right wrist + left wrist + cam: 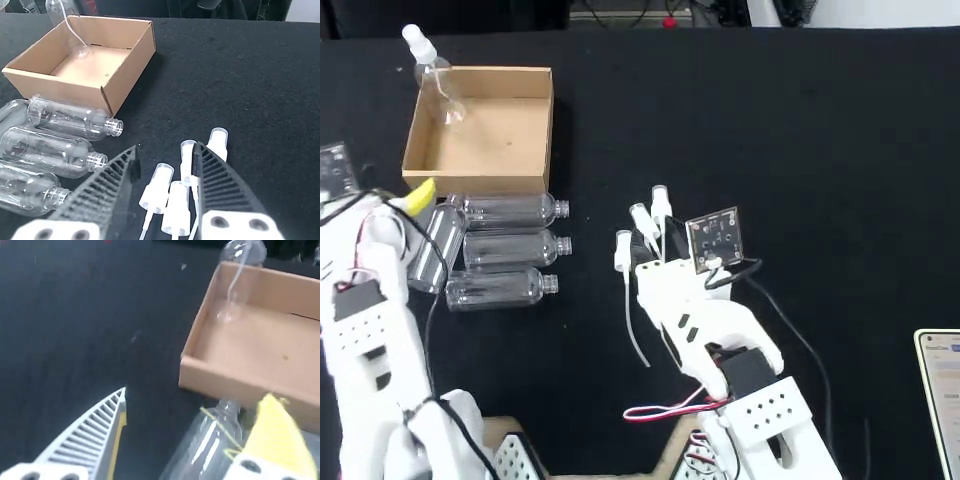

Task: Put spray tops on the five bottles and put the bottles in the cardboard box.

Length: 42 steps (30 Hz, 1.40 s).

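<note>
**Both hands open over loose parts**

Your right hand (pixel 166 147) hangs open, jaws straddling the spray tops (pixel 167 192) at the middle of the worktop (pixel 820 150). Closing now could pinch several together. Your left hand (pixel 196 395) is open around a lying bottle (pixel 210 440) beside the box (pixel 470 168) near the far-left corner. The bottle may roll.

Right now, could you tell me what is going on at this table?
One clear plastic bottle with a white spray top is already in the brown cardboard box. The left end effector is open around an uncapped clear bottle beside the box, three more lying nearby. The right end effector, open, hangs over four loose white spray tops.
</note>
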{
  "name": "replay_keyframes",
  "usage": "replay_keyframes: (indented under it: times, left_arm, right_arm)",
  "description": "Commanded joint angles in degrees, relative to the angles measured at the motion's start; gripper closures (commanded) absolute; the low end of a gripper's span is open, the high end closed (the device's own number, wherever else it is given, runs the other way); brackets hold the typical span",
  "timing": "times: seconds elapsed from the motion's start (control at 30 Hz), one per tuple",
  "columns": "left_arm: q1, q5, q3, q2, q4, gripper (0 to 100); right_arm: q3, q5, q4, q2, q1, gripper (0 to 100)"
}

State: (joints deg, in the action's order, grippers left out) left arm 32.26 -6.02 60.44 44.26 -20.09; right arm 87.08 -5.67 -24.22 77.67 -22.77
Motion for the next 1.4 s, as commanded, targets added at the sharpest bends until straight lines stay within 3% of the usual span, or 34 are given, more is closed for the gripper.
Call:
replay_keyframes:
  times: [0.0,0.2,0.53,0.87,1.37]
  left_arm:
    - [-2.42,6.59,-5.67,5.54,-11.34,69]
    - [-6.64,-2.81,-12.79,-0.09,-18.29,64]
    - [-6.29,-13.71,-35.12,-24.26,-34.37,66]
    - [-1.63,-22.77,-41.1,-34.11,-34.29,66]
    - [-4.53,-23.03,-42.86,-43.6,-32.97,66]
  right_arm:
    - [-0.4,-0.09,1.76,1.01,-0.18,82.8]
    - [-0.4,-0.09,1.58,1.01,-0.18,82.8]
    - [-0.75,-0.09,1.76,1.01,-0.53,82.8]
    - [-1.01,-0.09,1.85,1.01,-0.53,82.6]
    - [-1.45,-0.09,1.85,1.01,-0.35,82.8]
